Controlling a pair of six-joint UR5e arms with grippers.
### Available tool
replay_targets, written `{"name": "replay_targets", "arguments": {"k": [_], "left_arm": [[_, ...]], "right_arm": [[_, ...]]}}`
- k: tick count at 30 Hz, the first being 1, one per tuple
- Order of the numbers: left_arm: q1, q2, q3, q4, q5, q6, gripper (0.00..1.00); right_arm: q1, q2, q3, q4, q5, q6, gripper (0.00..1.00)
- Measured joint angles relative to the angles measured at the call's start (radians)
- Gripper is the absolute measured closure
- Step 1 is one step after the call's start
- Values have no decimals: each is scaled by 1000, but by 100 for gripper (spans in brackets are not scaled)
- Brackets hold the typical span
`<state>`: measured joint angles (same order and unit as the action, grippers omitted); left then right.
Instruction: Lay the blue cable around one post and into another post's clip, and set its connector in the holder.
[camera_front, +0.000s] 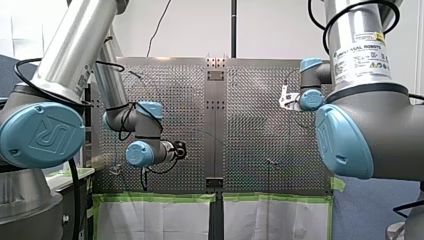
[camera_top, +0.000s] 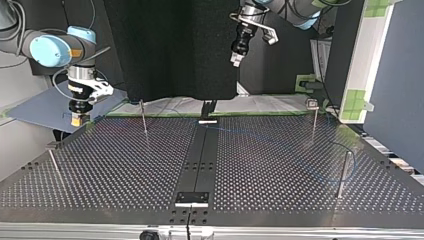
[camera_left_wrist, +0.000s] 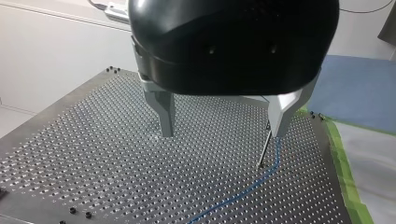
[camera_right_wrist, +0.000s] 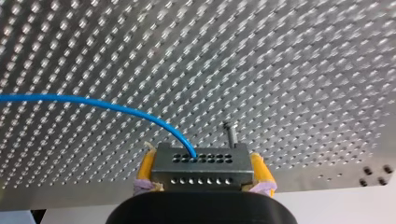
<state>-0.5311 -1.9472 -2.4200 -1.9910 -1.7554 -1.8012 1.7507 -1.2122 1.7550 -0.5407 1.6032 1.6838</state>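
Metal dominates: the worktop (camera_top: 125, 170) is a grey plate drilled in a regular grid of small holes, with a flat black strip (camera_top: 202, 150) down its middle. The connector (camera_right_wrist: 201, 161) is a small, boxy grey block with two rows of round holes in its face. My right end effector (camera_right_wrist: 201, 173) is clamped on it, soft yellow pads (camera_right_wrist: 145, 167) pressing against either side of the connector. The blue cable (camera_right_wrist: 116, 106), thin, smooth and glossy, leaves a hole in the connector's upper row and curves away across the plate. Just beyond the connector stands a slim metal post (camera_right_wrist: 229, 133), its top hidden behind the block.

Well apart from the connector, my left end effector (camera_left_wrist: 223, 119) hangs over the worktop, its tapered metal fingers (camera_left_wrist: 164, 114) spread wide with nothing between them. Its rounded black housing hides the arm behind it. A second post (camera_left_wrist: 264, 149) rises just beside one finger, and the cable lies flat on the plate, passing close to that post's base.

In the top view the cable is only a faint line, hard to follow, and the connector is too small to make out.
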Motion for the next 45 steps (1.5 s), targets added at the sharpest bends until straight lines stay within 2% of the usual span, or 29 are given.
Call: {"name": "replay_targets", "arguments": {"k": [9,14,18,23,27,31,34,39,45], "left_arm": [[0,0,0,-8,-3,2,0],[0,0,0,-18,-4,8,0],[0,0,0,-32,-9,17,0],[0,0,0,-57,-22,32,0],[-4,0,0,-71,-26,34,0],[-7,0,0,-81,-26,31,0],[-10,0,0,-84,-26,27,0],[-14,0,0,-97,-27,23,0],[-15,0,0,-103,-28,19,0]], "right_arm": [[-40,14,8,-48,-9,3,100],[-64,15,9,-76,-30,10,100],[-85,15,8,-104,-56,32,100],[-113,15,6,-125,-99,68,100],[-131,15,-3,-128,-133,88,100],[-148,16,-32,-109,-170,105,100],[-157,17,-54,-88,-194,105,100],[-171,20,-91,-52,-232,93,100],[-188,44,-123,-7,-276,81,100]]}}
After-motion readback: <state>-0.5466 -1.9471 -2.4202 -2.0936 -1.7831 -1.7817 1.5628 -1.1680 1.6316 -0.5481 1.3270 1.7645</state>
